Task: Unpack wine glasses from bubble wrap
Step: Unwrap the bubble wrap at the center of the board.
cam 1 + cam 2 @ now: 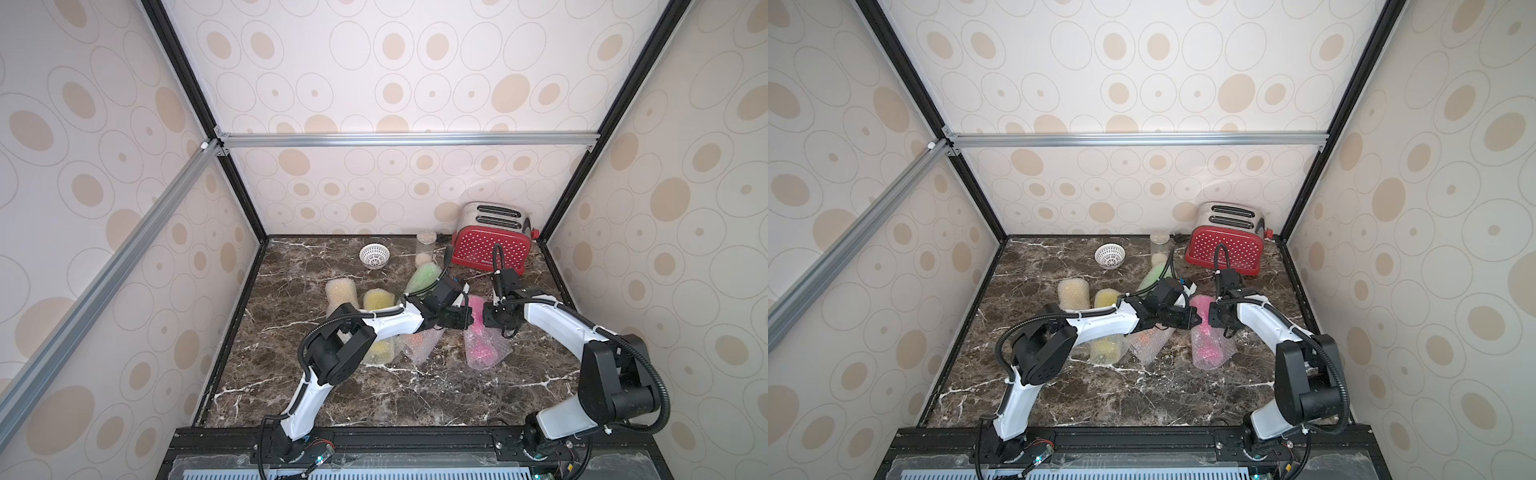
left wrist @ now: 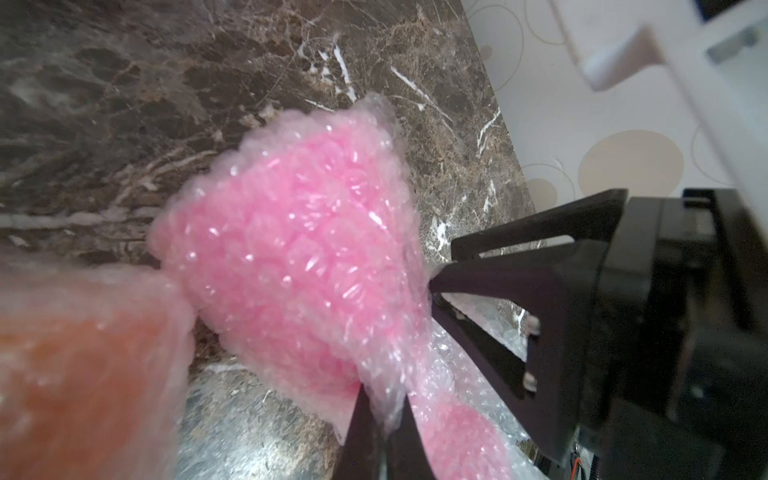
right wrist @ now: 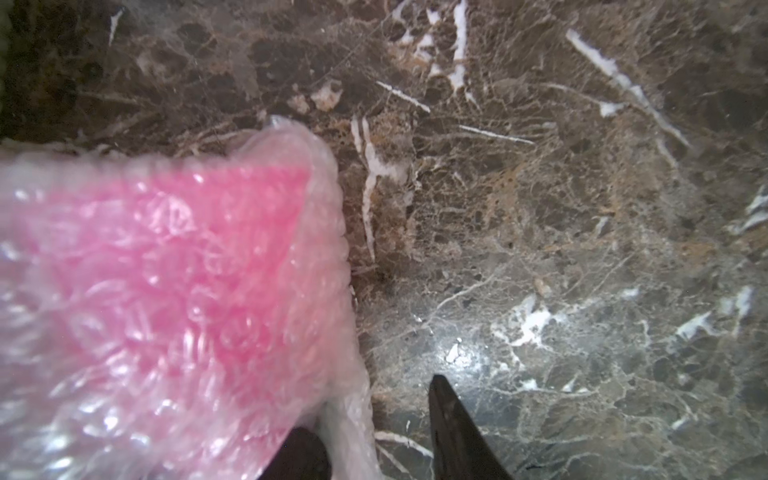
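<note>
The pink wine glass lies rolled in bubble wrap [image 1: 482, 347] [image 1: 1210, 351] right of centre on the marble. My left gripper [image 2: 384, 399] [image 1: 469, 320] is shut on a pinch of that wrap [image 2: 299, 249] at the narrow stem part. My right gripper [image 3: 368, 415] [image 1: 484, 318] faces it from the other side. Its jaws stand apart, with a loose fold of the wrap [image 3: 166, 270] against one finger. Still wrapped are an orange goblet [image 1: 419, 340] [image 2: 83, 374], a green one [image 1: 422, 278], a bright yellow one [image 1: 378, 299] and an amber one [image 1: 340, 295]. My left arm partly covers them.
A red toaster [image 1: 490, 245] stands at the back right. A clear jar [image 1: 426, 245] and a small white lattice bowl [image 1: 374, 254] sit along the back. Patterned enclosure walls close in the marble top [image 1: 374, 399] on three sides.
</note>
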